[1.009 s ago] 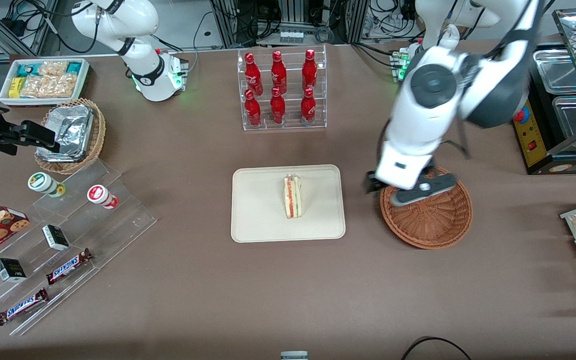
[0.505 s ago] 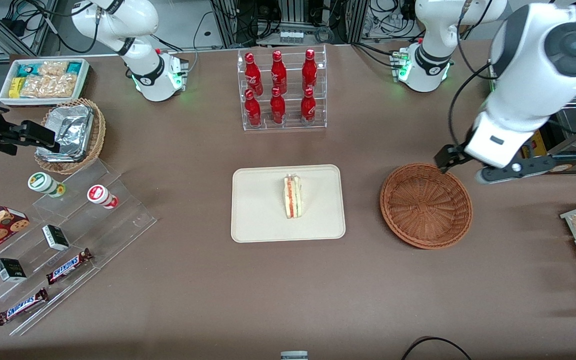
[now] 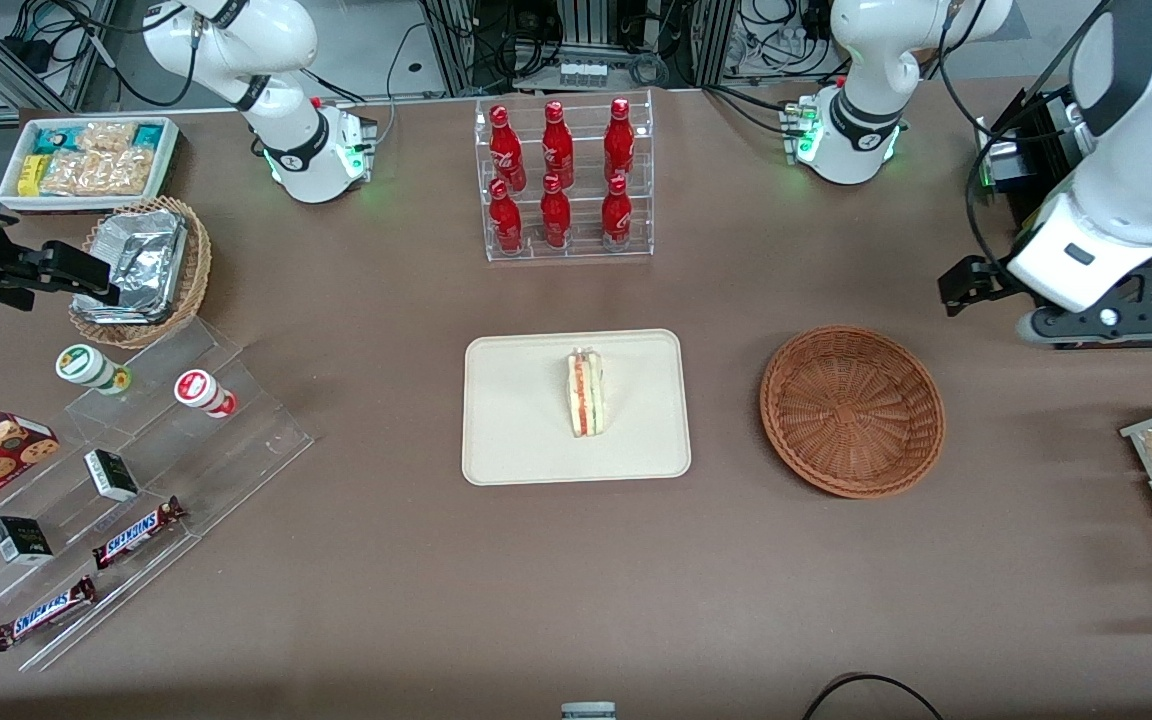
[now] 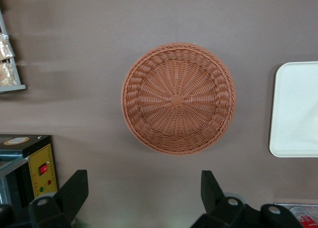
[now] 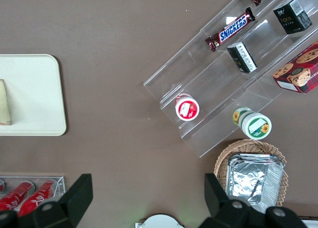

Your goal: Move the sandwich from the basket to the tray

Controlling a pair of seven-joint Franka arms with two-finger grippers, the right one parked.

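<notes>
Fingers [image 4: 141, 195] withdrawn; sandwich [image 3: 585, 393] on tray [image 3: 516, 420]

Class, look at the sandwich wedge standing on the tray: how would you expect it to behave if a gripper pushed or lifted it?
The sandwich stands on a narrow edge on the tray, so a sideways push would probably tip it. Its pale bread and layered filling look soft, so it likely squashes or splits apart under a firm pinch. The gripper hangs open, high over the table near the basket.

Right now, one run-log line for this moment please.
sandwich: on tray | basket: empty | gripper: open, empty, raised above table toward working arm's end, clear of basket | placement looks done
</notes>
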